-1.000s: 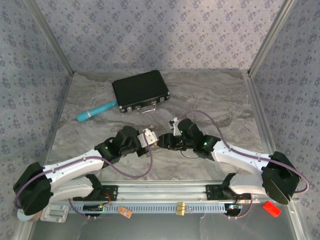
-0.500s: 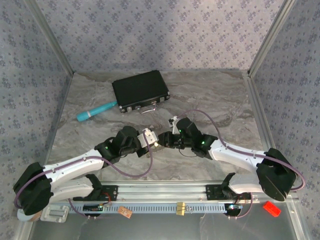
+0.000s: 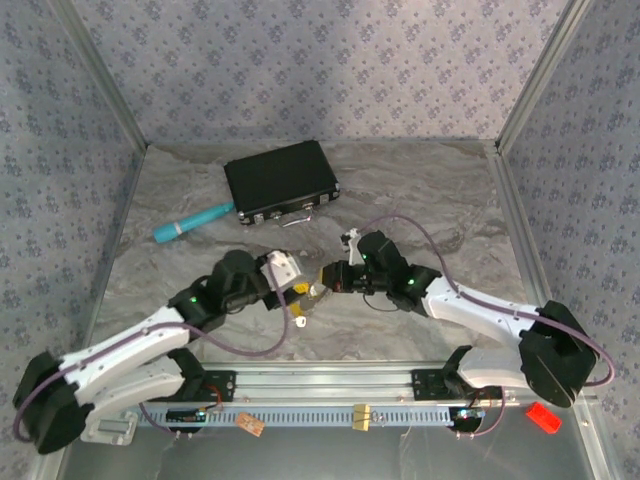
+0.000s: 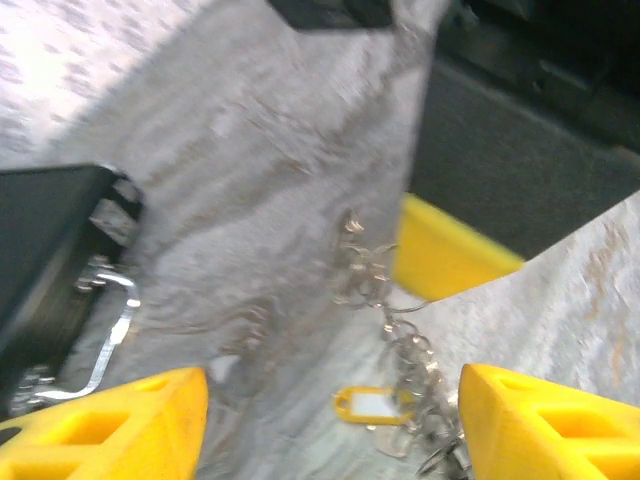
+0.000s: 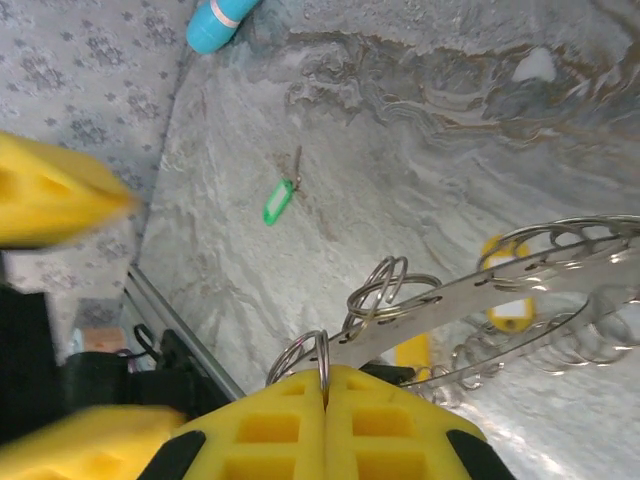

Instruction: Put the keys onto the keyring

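Note:
The keyring (image 5: 520,285) is a flat grey metal band with small split rings threaded through its holes. It hangs tilted above the table, and my right gripper (image 5: 322,378) is shut on a split ring at its near end. A key with a yellow tag (image 4: 370,405) dangles from it, low between the fingers of my open left gripper (image 4: 332,405). That gripper touches nothing. Another key with a green tag (image 5: 277,200) lies alone on the table. From above, the left gripper (image 3: 295,284) and right gripper (image 3: 333,280) face each other across the keyring (image 3: 318,291).
A black case (image 3: 280,181) with a metal handle (image 4: 112,335) lies at the back. Left of it is a blue cylinder (image 3: 193,222). The yellow tag's small white label hangs over the marble table (image 3: 440,200) below the grippers. Metal rails line the near edge.
My left gripper has opened and moved up a little. My right gripper has closed on the split ring and now carries the keyring alone.

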You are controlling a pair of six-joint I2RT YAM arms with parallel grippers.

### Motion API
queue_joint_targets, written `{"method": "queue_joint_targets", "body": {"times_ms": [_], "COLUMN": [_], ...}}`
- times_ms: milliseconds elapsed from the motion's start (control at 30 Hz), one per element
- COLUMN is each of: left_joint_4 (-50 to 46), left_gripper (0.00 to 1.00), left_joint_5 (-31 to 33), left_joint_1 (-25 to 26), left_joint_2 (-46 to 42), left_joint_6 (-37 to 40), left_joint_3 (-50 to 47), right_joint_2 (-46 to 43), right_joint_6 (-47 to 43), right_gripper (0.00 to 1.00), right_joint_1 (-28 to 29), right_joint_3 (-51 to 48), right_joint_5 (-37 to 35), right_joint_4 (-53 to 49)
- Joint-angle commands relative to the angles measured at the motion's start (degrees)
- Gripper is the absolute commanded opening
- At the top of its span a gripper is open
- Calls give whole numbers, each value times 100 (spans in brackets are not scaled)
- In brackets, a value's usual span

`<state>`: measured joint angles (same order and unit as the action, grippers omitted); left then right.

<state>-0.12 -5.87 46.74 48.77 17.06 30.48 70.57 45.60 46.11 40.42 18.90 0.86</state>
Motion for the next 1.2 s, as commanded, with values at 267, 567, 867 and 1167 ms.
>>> {"method": "queue_joint_targets", "body": {"times_ms": [267, 567, 867, 1167], "left_joint_4": [-234, 229, 447, 539], "left_gripper": [54, 44, 35, 34], "left_joint_5": [-1371, -2094, -1971, -1867], "left_joint_1": [-705, -423, -130, -234], "left_joint_2": [-636, 208, 551, 267], "left_joint_6": [1153, 2279, 3008, 2348], "left_joint_3": [-292, -311, -393, -492], "right_joint_2": [-157, 167, 592, 489], "right_joint_6": [-3758, -5043, -5849, -6767], "right_gripper": [0, 0, 0, 0], "right_joint_1": [-437, -609, -665, -539], "right_joint_3": [800, 1243, 1655, 1484], "right_joint_5": [1331, 1941, 2517, 2071], "right_joint_4": [-1993, -2309, -2823, -2659]}}
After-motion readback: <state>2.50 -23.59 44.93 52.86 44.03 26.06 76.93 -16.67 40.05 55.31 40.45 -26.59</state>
